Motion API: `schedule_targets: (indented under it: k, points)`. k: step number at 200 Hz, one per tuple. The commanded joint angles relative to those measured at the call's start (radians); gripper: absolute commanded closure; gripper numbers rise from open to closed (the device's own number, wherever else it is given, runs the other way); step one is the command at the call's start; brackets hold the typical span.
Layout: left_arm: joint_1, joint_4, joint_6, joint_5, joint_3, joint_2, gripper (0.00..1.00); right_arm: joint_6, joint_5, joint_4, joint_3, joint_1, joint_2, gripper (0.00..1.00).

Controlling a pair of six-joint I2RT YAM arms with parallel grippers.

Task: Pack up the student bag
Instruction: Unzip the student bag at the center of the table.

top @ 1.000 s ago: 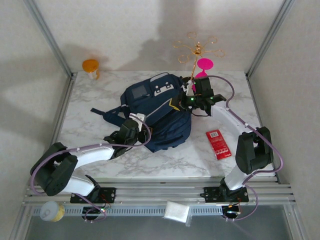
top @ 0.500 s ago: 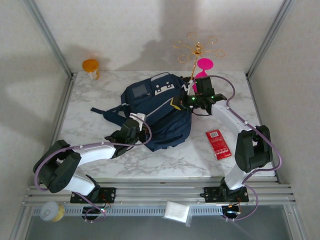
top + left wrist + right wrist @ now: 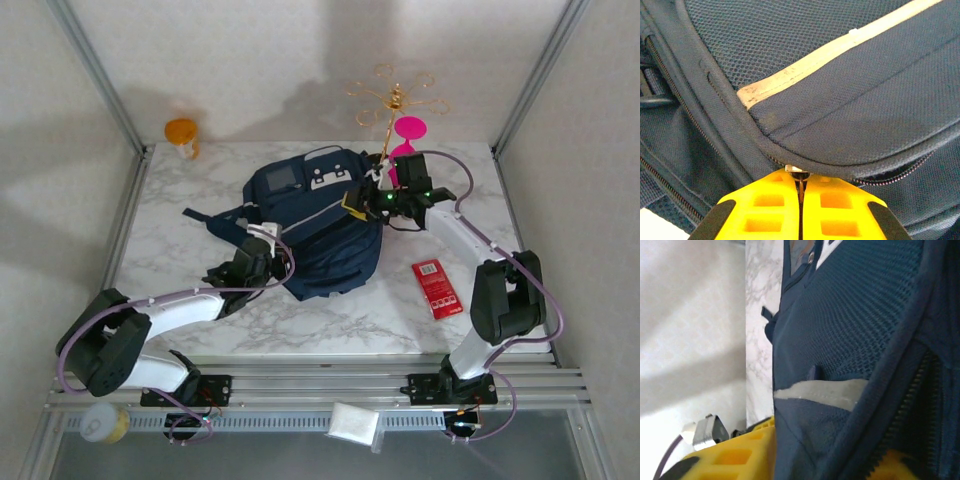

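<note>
The big navy blue fabric backpack with the pale grey stripe and patches point(image 3: 320, 230) lies flat in the middle of the white marble worktop point(image 3: 170, 255), its straps trailing off to the left. The left hand point(image 3: 799, 177) is at the bag's near-left edge. Its yellow fingers are pressed together with what looks like the small metal zip pull point(image 3: 796, 169) pinched right at their tips, just under the curved lip of a pocket.

The right hand point(image 3: 358, 200) is at the bag's far-right corner. From its own camera the two yellow fingers stand apart with a thick fold of the bag between them, and I cannot tell whether they are gripping that fold or only straddling it.

That is where I would worry. If the right hand has no real hold, a tug on the zip will likely drag the whole bag across the smooth marble instead of running the slider. The pinch on the pull is only at the fingertips, so a pull off the line of the teeth could let it slip out, or draw the loose lip into the zip. The thin gold wire stand point(image 3: 395, 100) is close behind the right hand and could be knocked over. The flat red packet point(image 3: 436, 287) lies off to the right, not yet packed.
</note>
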Motion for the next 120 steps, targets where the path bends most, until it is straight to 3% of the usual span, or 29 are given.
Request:
schedule_targets:
  k: [1, 31, 56, 106, 120]
  points:
    - [-0.042, -0.049, -0.082, -0.062, 0.012, 0.000, 1.00, -0.092, 0.094, -0.066, -0.037, -0.028, -0.091, 0.49]
    - [-0.091, -0.071, -0.202, -0.062, 0.058, 0.033, 1.00, -0.117, 0.179, -0.160, -0.179, -0.065, -0.244, 0.29]
    - [-0.142, -0.105, -0.222, -0.060, 0.111, 0.065, 0.96, -0.119, 0.225, -0.219, -0.292, -0.162, -0.347, 0.21]
    - [-0.143, -0.282, -0.145, -0.035, 0.121, -0.060, 0.60, -0.145, 0.430, -0.225, -0.445, -0.424, -0.383, 0.07]
    - [-0.143, -0.338, -0.155, -0.040, 0.125, -0.090, 0.57, -0.131, 0.472, -0.178, -0.479, -0.472, -0.367, 0.02]
